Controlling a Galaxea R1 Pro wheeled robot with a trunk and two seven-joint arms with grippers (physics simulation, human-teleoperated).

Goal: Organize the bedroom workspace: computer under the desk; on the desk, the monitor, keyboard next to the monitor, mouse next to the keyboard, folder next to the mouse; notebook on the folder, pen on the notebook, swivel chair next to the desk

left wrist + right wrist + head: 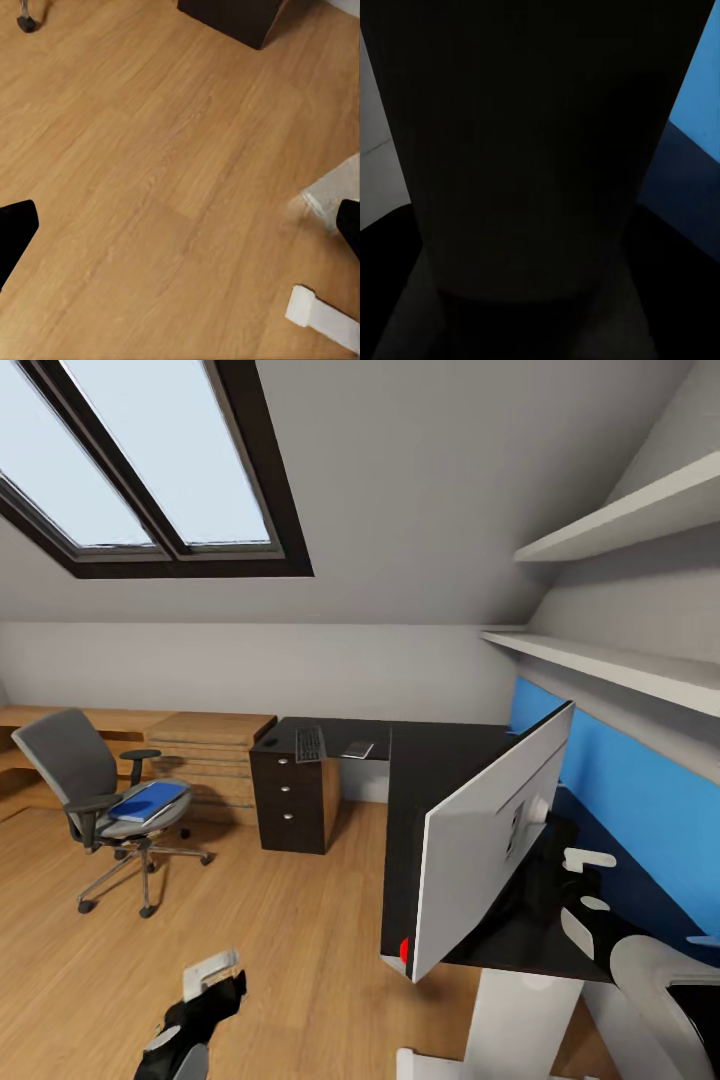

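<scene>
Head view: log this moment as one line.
monitor in right gripper above desk, tilted, right arm behind | folder on swivel chair | keyboard on desk

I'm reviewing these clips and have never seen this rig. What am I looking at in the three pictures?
It is a simulated two-armed robot in an attic bedroom. The head view looks down from its head: the right tool holds the monitor over the near edge of a black desk, which has a keyboard at the far end. A chair out on the floor holds a blue folder. The left tool hangs over the wood floor; its wrist camera shows it open and empty. The right wrist camera faces a dark surface close up.
</scene>
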